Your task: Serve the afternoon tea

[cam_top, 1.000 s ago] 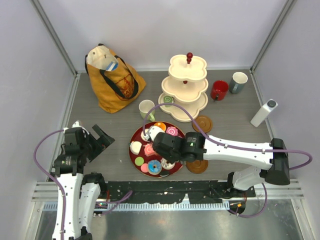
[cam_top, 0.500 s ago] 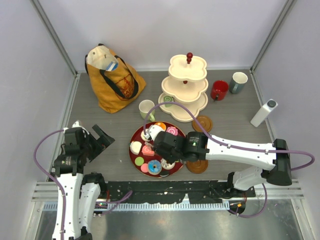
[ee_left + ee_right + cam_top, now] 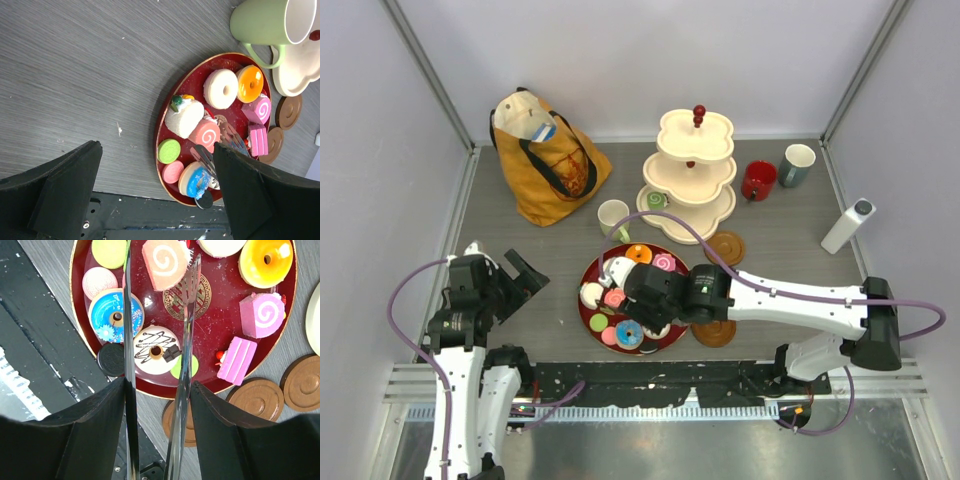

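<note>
My right tool [image 3: 157, 385] grips the tongs [image 3: 191, 282], blades parted astride the pink roll [image 3: 162, 257] on the tray [image 3: 225, 315]. Next, I reckon: squeeze, lift, carry to the stand [image 3: 690, 170] beyond the tray. My left tool [image 3: 157, 150] gapes open.

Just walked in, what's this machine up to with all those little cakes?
The right gripper holds metal tongs over the dark-red tray of toy pastries, with their open tips on either side of a pink swirl roll. Whether they touch it, I can't tell. The left gripper hangs open off to the side, holding nothing. One green pastry sits on the cream tiered stand behind the tray.
</note>
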Robot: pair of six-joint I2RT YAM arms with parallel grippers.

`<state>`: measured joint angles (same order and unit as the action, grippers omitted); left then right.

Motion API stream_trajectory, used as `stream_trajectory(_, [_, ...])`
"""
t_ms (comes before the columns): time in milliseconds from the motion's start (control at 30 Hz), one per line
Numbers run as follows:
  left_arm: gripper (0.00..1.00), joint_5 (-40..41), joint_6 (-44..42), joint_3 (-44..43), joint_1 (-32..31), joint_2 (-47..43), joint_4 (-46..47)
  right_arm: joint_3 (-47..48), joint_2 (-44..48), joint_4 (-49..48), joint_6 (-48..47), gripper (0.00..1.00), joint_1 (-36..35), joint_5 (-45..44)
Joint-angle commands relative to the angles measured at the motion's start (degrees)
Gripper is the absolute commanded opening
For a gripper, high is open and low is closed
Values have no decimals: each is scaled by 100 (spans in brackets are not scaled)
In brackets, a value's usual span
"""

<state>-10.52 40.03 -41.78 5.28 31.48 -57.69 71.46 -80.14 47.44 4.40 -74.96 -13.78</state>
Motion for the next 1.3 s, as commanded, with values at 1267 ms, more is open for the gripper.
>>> stream_trajectory(1267, [100, -20, -127, -146, 17, -2, 127, -307, 1210, 2, 631, 72, 948, -1927])
